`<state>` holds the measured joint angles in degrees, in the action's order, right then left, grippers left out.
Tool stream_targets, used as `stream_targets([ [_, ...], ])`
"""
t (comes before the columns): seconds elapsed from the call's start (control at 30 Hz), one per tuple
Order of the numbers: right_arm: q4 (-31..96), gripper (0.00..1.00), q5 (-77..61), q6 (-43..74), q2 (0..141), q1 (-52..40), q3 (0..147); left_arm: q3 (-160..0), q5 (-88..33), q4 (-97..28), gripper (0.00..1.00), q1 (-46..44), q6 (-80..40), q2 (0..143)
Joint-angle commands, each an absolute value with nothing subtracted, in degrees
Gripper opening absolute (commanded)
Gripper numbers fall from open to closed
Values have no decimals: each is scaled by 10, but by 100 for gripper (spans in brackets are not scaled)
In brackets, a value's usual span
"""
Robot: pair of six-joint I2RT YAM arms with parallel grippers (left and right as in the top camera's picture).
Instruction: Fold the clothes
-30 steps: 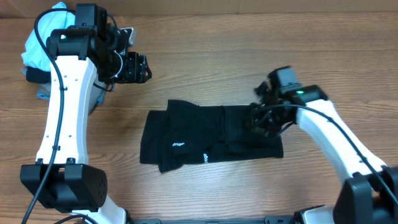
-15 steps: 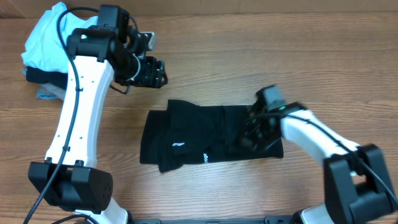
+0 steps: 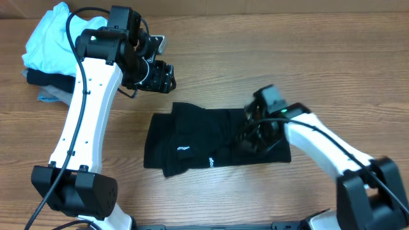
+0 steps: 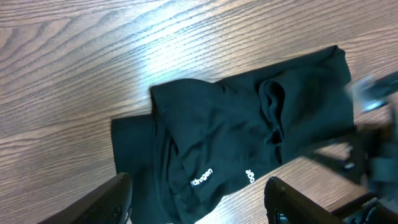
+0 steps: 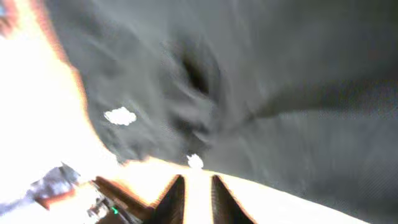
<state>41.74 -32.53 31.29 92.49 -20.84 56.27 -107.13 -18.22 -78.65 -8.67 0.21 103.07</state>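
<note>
The clothes, a black polo shirt point(image 3: 204, 137), lie folded into a wide band at the table's middle, white logo and hem mark facing up. The left wrist view shows the shirt point(image 4: 249, 118) below my left gripper point(image 4: 199, 208). My left gripper point(image 3: 167, 78) hovers beyond the shirt's far left corner, open and empty. My right gripper point(image 3: 248, 135) is low over the shirt's right part. In the blurred right wrist view its fingers point(image 5: 175, 199) stand slightly apart with only bright table between them, and black fabric point(image 5: 261, 81) lies just ahead.
A light blue shirt point(image 3: 48, 38) is heaped on darker garments point(image 3: 39, 82) at the back left corner. The right arm point(image 4: 373, 130) shows at the right edge of the left wrist view. Bare wood table point(image 3: 255, 45) surrounds the shirt.
My left arm has swung right toward the shirt's far left corner. My right gripper has slid left over the shirt's right part, and its fingers have stayed nearly closed.
</note>
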Motion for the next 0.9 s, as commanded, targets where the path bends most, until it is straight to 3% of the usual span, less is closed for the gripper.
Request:
stream_targets([
  [0.0, 379, 27, -305, 302, 907, -187, 585, -1081, -178, -786, 72, -100, 13, 1011],
  [0.17, 337, 28, -244, 319, 929, -191, 585, -1081, -178, -775, 72, -113, 13, 1011],
  [0.3, 303, 13, -193, 358, 980, -201, 585, -1081, -178, -774, 72, -114, 13, 1011],
  [0.5, 204, 4, -270, 395, 1068, -203, 585, -1081, -178, -777, 72, -114, 13, 1011],
  [0.73, 196, 6, -351, 320, 1051, -182, 611, -1081, -175, -781, 75, -113, 13, 1011],
  [0.87, 302, 20, -374, 234, 1001, -146, 654, -1081, -171, -786, 78, -113, 13, 1011],
])
